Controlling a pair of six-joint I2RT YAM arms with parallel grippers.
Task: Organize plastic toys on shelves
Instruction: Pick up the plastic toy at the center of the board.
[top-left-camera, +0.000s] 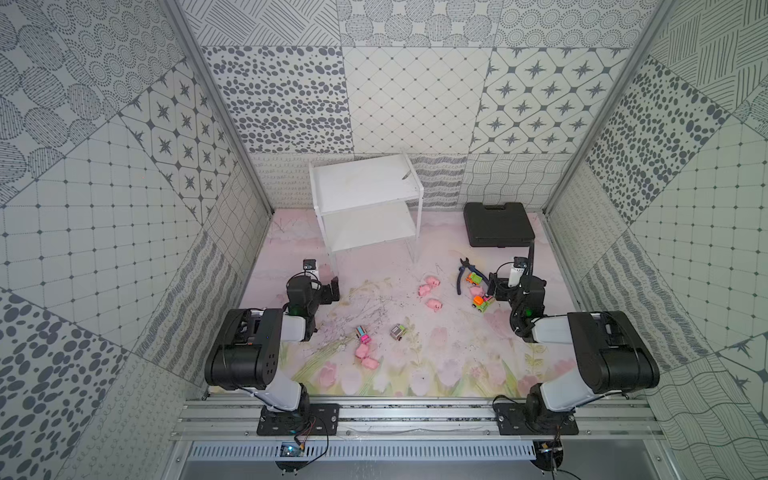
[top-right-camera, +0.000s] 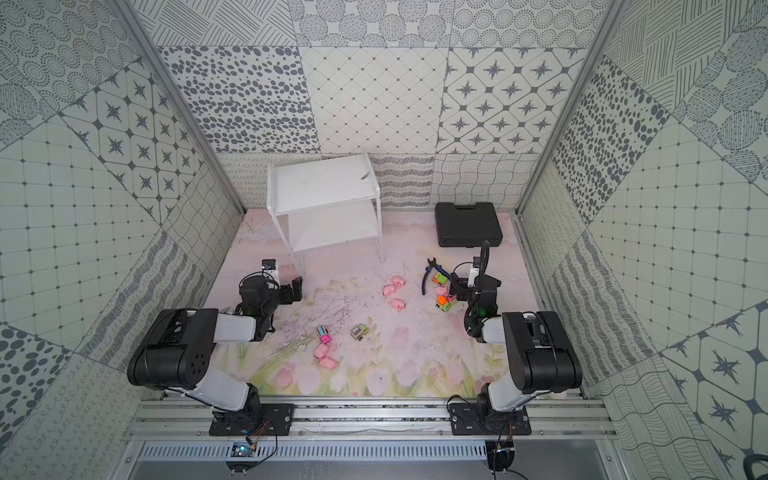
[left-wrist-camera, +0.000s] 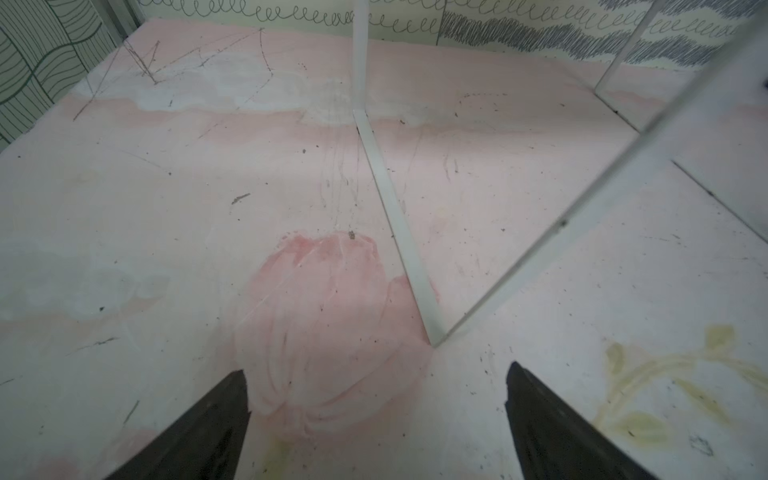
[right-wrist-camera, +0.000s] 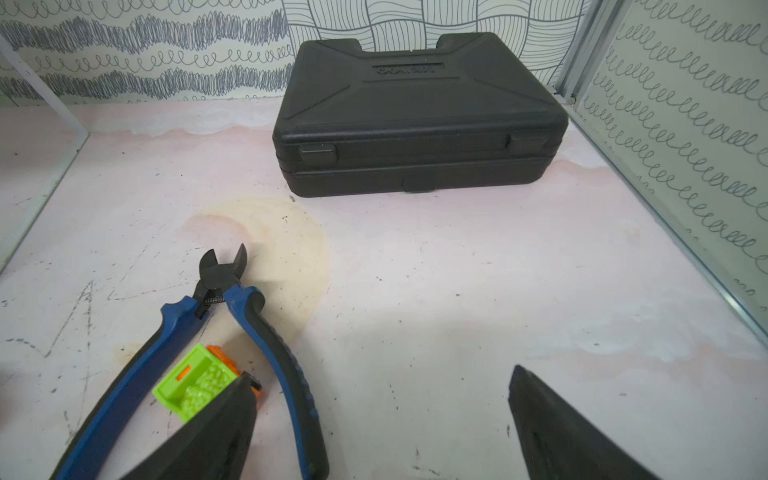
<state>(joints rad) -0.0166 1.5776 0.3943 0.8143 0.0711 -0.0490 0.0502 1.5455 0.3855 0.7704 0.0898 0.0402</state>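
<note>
Status: left gripper (left-wrist-camera: 378, 370) is hanging with jaws spread wide and nothing between them. It's just beside a front leg of the white 2-tier rack (top-left-camera: 361, 187), which is standing upper centre of frame in both top views. Right gripper (right-wrist-camera: 382, 374) is also gaping wide and gripping nothing. In the right wrist view 1 finger is overlapping the green-and-orange toy car (right-wrist-camera: 195, 382), which is lying between the handles of the blue-handled cutting pliers (right-wrist-camera: 266, 324).

All visible toys are sitting on the mat (top-left-camera: 457, 332), none on the rack:
- 3 pink pigs (top-left-camera: 424, 291) are clustering centre frame
- 2 more pigs (top-left-camera: 362, 351) are lying lower centre
- pink car (top-left-camera: 362, 333) and grey car (top-left-camera: 397, 331) are sitting just above those 2
- orange-and-green car (top-left-camera: 482, 303) is sitting near the right gripper

Handling, my read:
- Everything is looking like light, hard, smooth plastic.
- Cars are likely rolling on their wheels if nudged, so I'm pinching across the body sides, coming straight down.
- Pigs are rounded and probably slippery, so I'm taking them across the flanks at the widest part.
- The pliers' handles are crowding the green-and-orange car, so a finger is risking snagging one.

Writing: the black plastic case (right-wrist-camera: 415, 120) is carrying an embossed label on its lid, but it's too blurred to read. I'm seeing nothing else legible.
</note>
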